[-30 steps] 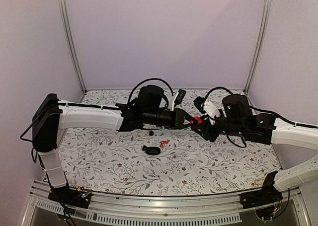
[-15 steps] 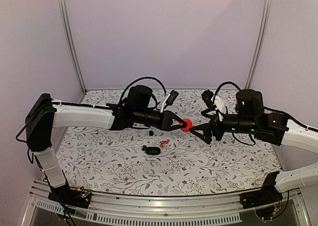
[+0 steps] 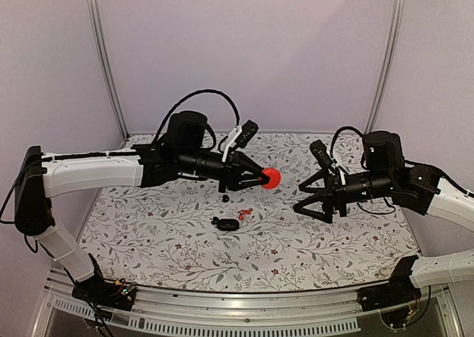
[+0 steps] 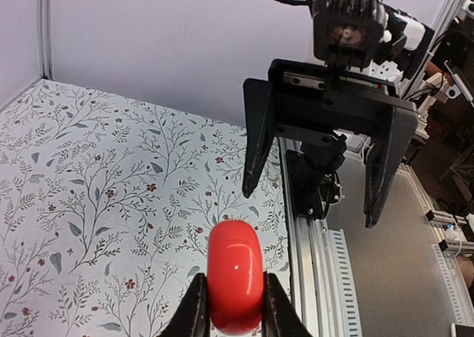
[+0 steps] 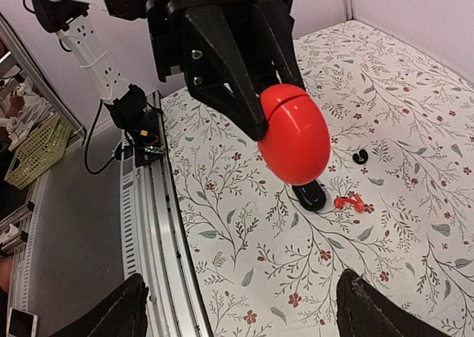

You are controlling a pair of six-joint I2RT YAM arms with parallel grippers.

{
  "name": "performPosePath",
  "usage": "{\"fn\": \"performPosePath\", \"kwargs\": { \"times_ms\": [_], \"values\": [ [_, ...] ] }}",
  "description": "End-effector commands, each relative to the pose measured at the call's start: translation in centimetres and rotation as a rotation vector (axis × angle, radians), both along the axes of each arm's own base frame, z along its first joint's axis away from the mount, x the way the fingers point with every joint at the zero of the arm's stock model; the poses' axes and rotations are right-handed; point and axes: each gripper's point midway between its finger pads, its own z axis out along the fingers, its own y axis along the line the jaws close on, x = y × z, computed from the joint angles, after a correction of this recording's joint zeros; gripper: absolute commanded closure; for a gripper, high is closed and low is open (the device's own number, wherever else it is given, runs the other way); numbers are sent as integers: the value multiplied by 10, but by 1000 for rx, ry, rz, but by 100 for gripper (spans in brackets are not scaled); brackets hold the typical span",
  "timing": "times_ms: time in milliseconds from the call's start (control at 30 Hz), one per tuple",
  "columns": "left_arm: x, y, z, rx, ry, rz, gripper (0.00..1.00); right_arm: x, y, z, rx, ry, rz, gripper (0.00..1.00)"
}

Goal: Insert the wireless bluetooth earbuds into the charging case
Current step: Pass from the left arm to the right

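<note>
The left gripper [image 3: 261, 178] is pinched shut on the charging case, a glossy red rounded object with a seam round it [image 3: 270, 178], holding it in the air above the floral-patterned tabletop [image 3: 333, 241]; the right gripper [image 3: 298, 197] faces it from the right with jaws spread wide and nothing between them.

A small glossy black oval pebble lies on the tabletop, below and to the near side of the left gripper's tips; its long axis runs roughly left to right in the top view. One tiny black earbud [image 3: 215, 220] lies just beside its left end; the other [image 3: 224, 198] sits a little farther back, apart from the pebble.

Both grippers hang well above these pieces. The left is somewhat nearer but occupied; the right is free, so reaching leftward to grip the red case too looks like its job.
</note>
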Motion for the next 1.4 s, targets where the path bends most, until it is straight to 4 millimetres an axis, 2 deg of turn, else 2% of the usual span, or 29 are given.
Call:
{"fn": "performPosePath", "kwargs": {
  "times_ms": [0,333,633,800,1067,1233,1367],
  "values": [
    [-23,-3,2,11,-63,-90,97,-20,1,23,57,3,100,18],
    [-48,-21,10,-16,-95,-177,98,-24,6,18,19,-11,169,30],
    [-67,-28,7,-22,-116,-245,97,-18,11,12,-6,8,166,35],
    [-76,-29,8,-30,-131,-282,97,-21,14,13,-4,21,196,46],
    [-77,-34,-1,-7,-113,-296,97,-23,17,22,2,3,234,56],
    [-77,-36,-1,-7,-113,-296,97,-25,21,16,-23,4,242,63],
    [-77,-36,2,-10,-117,-297,97,-29,22,10,-44,9,249,65]
  ]
}}
